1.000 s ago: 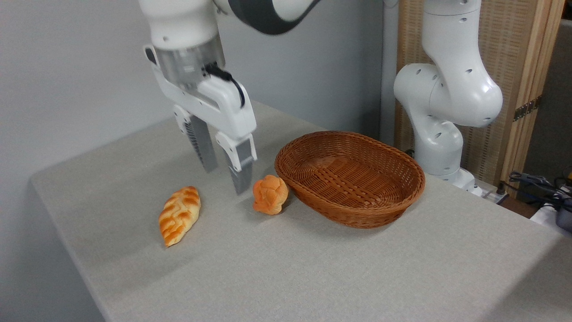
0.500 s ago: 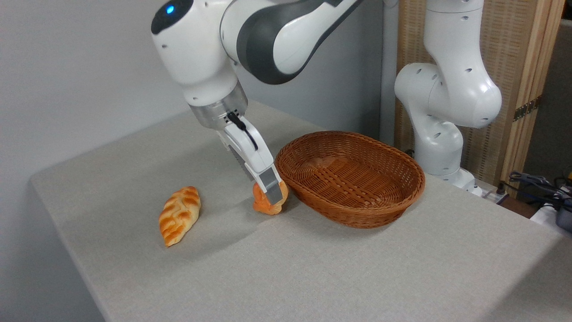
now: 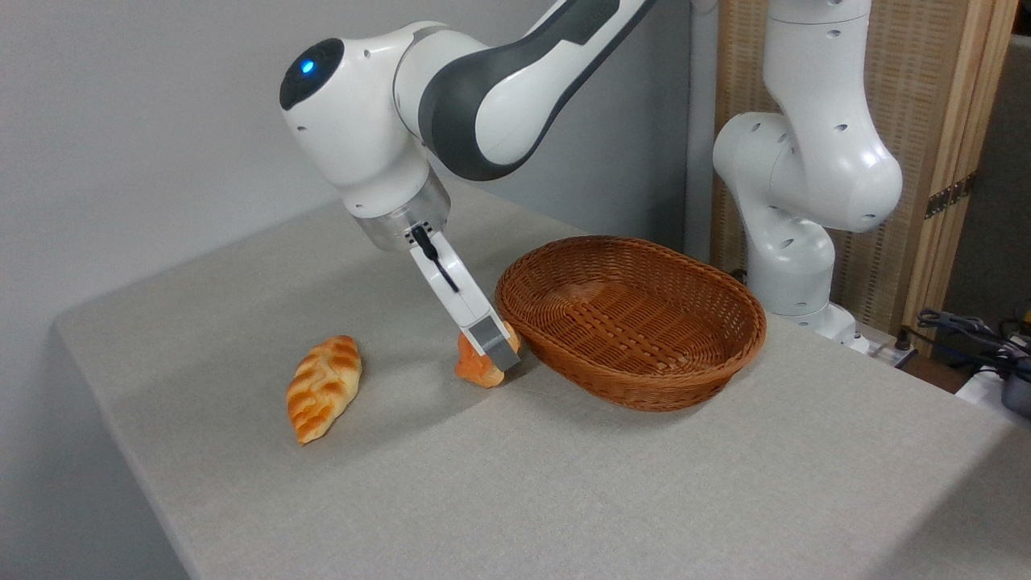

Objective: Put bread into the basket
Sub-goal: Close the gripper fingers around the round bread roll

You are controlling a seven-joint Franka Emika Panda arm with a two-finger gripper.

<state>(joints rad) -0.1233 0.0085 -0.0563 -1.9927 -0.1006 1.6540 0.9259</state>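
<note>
The bread (image 3: 470,369), a small orange-golden bun, lies on the grey table just left of the basket (image 3: 644,387), an oval reddish-brown wicker one with nothing in it. My gripper (image 3: 493,351) has come down at a slant onto the bun. Its near finger (image 3: 493,338) covers most of the bun, and the far finger is hidden behind, so the bun seems to sit between them. The bun rests on the table, and I cannot make out whether the fingers press on it.
A longer braided loaf (image 3: 323,388) lies to the left on the table. The arm's white base (image 3: 793,266) stands behind the basket at the right. Cables (image 3: 970,330) hang at the far right edge. A wooden screen stands behind.
The gripper, open above the table a second ago, has turned edge-on and dropped onto the bun, sinking a little lower in the last half second. The bun and basket have not moved.
</note>
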